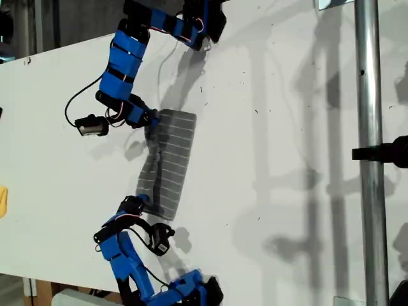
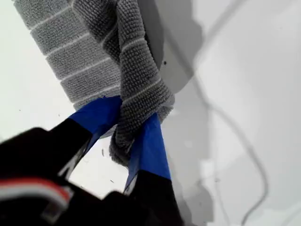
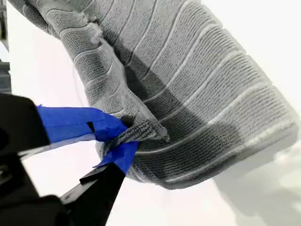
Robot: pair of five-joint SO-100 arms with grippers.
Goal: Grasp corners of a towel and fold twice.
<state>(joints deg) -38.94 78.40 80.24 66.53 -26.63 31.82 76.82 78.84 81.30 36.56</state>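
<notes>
The grey striped towel (image 1: 172, 159) lies as a long narrow strip on the white table (image 1: 268, 191), partly doubled over itself. In the exterior view my first gripper (image 1: 150, 119) is at the strip's upper end. It is shut on a bunched corner (image 2: 136, 99) of the towel (image 2: 80, 61), which is lifted and twisted. My second gripper (image 1: 141, 203) is at the lower end, shut on another corner (image 3: 141, 129) pulled over the towel (image 3: 197, 84). The remaining corners are in view at the towel's right side.
A metal pole (image 1: 373, 159) with a black clamp stands at the exterior view's right. A yellow object (image 1: 2, 201) sits at the left edge of that view. Arm and pole shadows cross the table.
</notes>
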